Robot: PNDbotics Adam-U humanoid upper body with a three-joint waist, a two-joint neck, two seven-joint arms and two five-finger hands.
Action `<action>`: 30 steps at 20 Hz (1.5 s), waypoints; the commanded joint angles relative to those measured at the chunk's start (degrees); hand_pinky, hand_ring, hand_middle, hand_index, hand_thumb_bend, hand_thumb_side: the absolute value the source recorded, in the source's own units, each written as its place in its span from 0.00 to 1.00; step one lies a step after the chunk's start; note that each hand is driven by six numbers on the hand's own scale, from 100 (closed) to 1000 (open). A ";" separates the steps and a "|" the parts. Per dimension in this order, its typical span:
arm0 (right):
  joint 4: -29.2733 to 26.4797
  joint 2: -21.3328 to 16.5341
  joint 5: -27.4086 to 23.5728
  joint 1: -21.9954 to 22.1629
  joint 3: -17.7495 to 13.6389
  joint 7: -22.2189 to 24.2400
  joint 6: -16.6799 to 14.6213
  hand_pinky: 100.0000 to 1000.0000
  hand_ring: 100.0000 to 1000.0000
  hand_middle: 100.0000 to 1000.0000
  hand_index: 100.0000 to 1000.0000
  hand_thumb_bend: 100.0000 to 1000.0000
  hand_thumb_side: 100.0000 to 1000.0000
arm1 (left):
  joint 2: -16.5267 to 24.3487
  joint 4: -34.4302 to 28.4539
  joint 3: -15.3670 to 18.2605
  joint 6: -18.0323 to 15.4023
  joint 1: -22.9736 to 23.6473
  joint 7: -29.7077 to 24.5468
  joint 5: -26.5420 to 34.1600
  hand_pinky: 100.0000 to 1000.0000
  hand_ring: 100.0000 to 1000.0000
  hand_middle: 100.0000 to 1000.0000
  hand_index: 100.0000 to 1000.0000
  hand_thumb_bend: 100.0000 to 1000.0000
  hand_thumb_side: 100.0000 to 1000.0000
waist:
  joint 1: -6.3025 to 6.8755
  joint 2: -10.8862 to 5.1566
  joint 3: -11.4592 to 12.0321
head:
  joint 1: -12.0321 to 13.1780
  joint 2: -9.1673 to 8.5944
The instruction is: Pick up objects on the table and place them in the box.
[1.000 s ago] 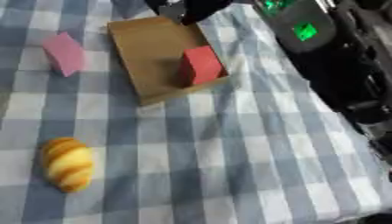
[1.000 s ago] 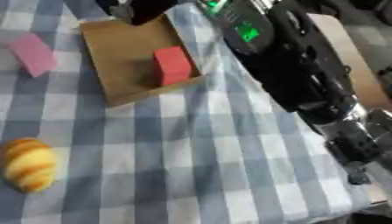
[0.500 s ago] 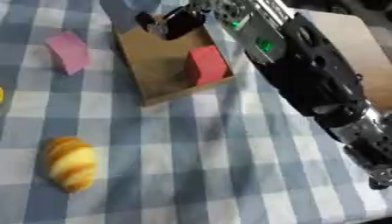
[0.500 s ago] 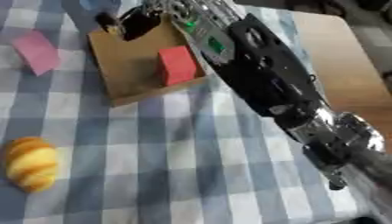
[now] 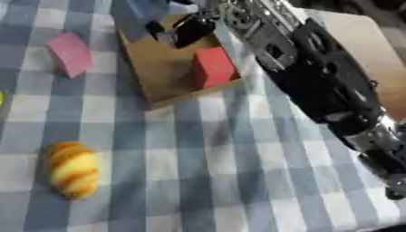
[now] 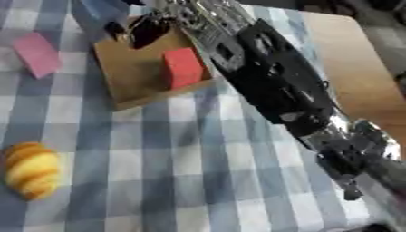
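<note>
A brown cardboard box (image 5: 158, 78) lies on the blue-checked cloth at upper centre, with a red block (image 5: 212, 67) standing in its right part. My right hand (image 5: 184, 30) hangs over the box's far end, its black arm (image 5: 317, 81) running in from the lower right. The hand is blurred. A blue shape (image 5: 147, 8) shows just beyond it at the top edge. Left of the box lies a pink block (image 5: 70, 53). A yellow-brown croissant (image 5: 71, 170) rests at the lower left. No left hand shows.
A sliver of something yellow (image 5: 2, 98) sits at the left edge. Bare wooden tabletop (image 6: 357, 59) shows to the right, past the cloth. Open checked cloth stretches between the croissant and the arm.
My right arm has swung leftward across the view, and the hand has come down from the top edge to over the box's far end. The blocks and the croissant have stayed put.
</note>
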 commanded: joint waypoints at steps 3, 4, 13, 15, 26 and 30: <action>0.35 -1.89 1.86 -0.48 -0.97 1.85 0.51 0.64 0.52 0.28 0.52 0.00 0.15 | 0.80 -0.89 0.34 0.06 -0.23 0.07 0.10 0.87 0.74 0.67 0.81 0.33 0.47 | 0.84 -1.10 -0.34 | -0.28 -0.71; 0.50 -1.87 1.97 -0.44 -1.02 2.02 0.56 0.65 0.52 0.29 0.52 0.00 0.15 | 0.82 -0.89 0.36 0.03 -0.23 0.13 0.05 0.87 0.74 0.67 0.81 0.33 0.47 | 0.88 -1.05 -0.35 | -0.40 -0.70; 4.60 -0.70 4.79 -1.04 -0.91 5.18 0.48 0.74 0.75 0.62 0.83 0.00 0.21 | 0.51 -0.89 0.31 -0.05 -0.26 0.24 -0.11 0.87 0.74 0.67 0.81 0.33 0.47 | 1.05 -0.42 0.55 | -1.87 -0.93; 5.96 -0.38 6.30 -1.34 -0.94 7.29 -0.12 0.83 0.91 0.83 0.92 0.00 0.26 | 0.43 -0.89 0.28 0.00 -0.25 0.22 -0.13 0.87 0.74 0.67 0.81 0.34 0.47 | 1.05 -0.28 0.59 | -1.99 -0.94; 11.09 0.53 11.55 -2.15 -3.59 11.76 -2.96 1.00 1.00 1.00 1.00 0.00 0.33 | 0.57 -0.89 0.33 -0.05 -0.34 0.20 -0.13 0.87 0.74 0.67 0.81 0.35 0.47 | 0.94 -0.47 0.47 | -1.87 -0.70; 9.92 0.00 8.24 -1.95 -3.85 9.84 -2.37 1.00 1.00 1.00 1.00 0.00 0.27 | 0.65 -0.89 0.37 -0.04 -0.27 0.19 -0.16 0.87 0.74 0.67 0.81 0.36 0.47 | 0.97 -0.82 0.30 | -1.50 -0.48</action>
